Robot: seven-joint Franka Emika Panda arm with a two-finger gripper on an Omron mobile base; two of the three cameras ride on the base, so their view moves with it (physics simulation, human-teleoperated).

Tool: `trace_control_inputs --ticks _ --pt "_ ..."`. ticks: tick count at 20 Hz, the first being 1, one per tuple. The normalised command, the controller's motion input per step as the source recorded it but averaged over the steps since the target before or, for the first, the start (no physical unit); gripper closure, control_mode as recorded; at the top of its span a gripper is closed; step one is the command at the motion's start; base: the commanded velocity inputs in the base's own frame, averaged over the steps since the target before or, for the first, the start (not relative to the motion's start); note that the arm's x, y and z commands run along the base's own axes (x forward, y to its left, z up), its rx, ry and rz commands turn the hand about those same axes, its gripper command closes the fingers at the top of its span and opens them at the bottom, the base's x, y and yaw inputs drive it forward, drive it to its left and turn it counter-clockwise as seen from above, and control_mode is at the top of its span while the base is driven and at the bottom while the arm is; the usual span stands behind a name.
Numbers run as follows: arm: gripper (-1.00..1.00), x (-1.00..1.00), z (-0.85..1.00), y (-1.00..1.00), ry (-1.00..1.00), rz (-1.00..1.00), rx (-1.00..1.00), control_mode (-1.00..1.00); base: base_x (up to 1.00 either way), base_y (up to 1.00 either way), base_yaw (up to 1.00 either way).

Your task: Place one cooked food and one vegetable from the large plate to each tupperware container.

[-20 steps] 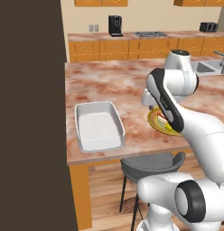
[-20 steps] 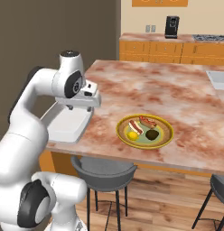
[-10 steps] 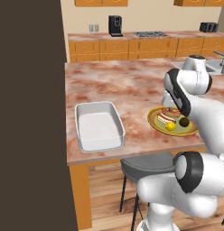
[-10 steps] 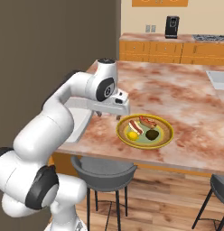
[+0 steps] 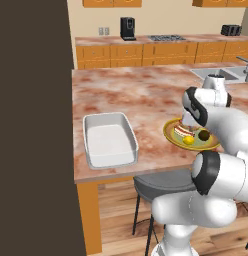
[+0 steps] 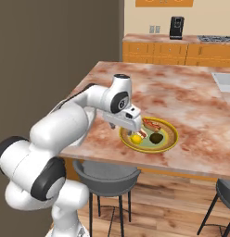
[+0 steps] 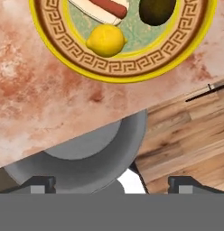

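Marble counter (image 5: 131, 90): tub (image 5: 109, 139) left; plate (image 6: 169, 142) right, part-hidden by arm; gripper (image 7: 113, 184) spread wide, holding nothing.

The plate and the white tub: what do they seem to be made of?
The plate looks like glazed ceramic: glossy yellow rim, printed brown key-pattern band, pale green centre. The tub looks like smooth matte white plastic, going by its thin flared rim and rounded corners, though the render leaves that open.

Below me a grey stool (image 5: 161, 184) stands on the wooden floor (image 6: 182, 203), tucked under the marble counter (image 5: 136, 95). At my twelve o'clock, a coffee machine (image 5: 127, 28).
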Motion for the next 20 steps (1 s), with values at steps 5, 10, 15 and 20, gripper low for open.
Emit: trace_control_inputs --ticks 5,10,15,20 --pt "-1.00 0.24 -0.39 -0.17 0.02 -0.11 0.06 -1.00 0.00 0.00 0.00" --pt "-1.00 0.43 -0.34 -0.18 0.00 0.02 0.08 -1.00 0.00 0.00 0.00" --pt "-1.00 0.41 -0.23 -0.13 0.00 0.05 0.02 -1.00 0.00 0.00 0.00" --pt "-1.00 0.39 -0.23 -0.05 0.01 0.03 0.00 -1.00 0.00 0.00 0.00"
